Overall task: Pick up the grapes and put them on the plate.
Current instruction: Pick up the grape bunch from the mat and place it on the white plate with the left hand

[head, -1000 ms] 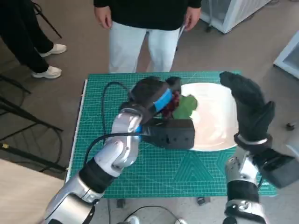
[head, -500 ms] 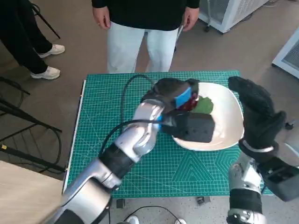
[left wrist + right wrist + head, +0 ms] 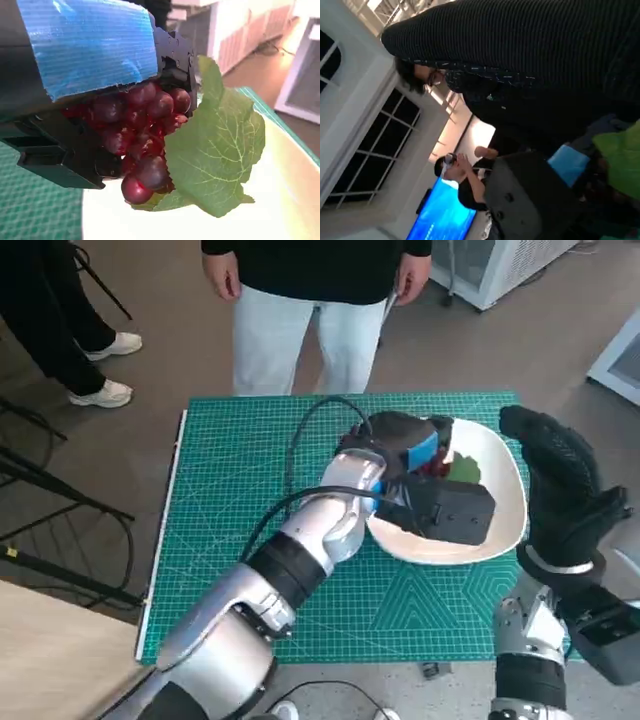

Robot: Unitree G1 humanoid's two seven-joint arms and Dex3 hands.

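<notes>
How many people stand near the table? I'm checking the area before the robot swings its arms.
2 in the head view: a person in a black top and white trousers at the green mat's far edge, and dark-trousered legs in white shoes at upper left. Others may be out of frame.

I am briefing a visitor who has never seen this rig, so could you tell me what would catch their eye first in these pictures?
First, the left hand, its back taped blue, holding dark red grapes with a big green leaf over the white plate. Next, the gloved right hand, raised beside the plate's right edge, holding nothing.
</notes>
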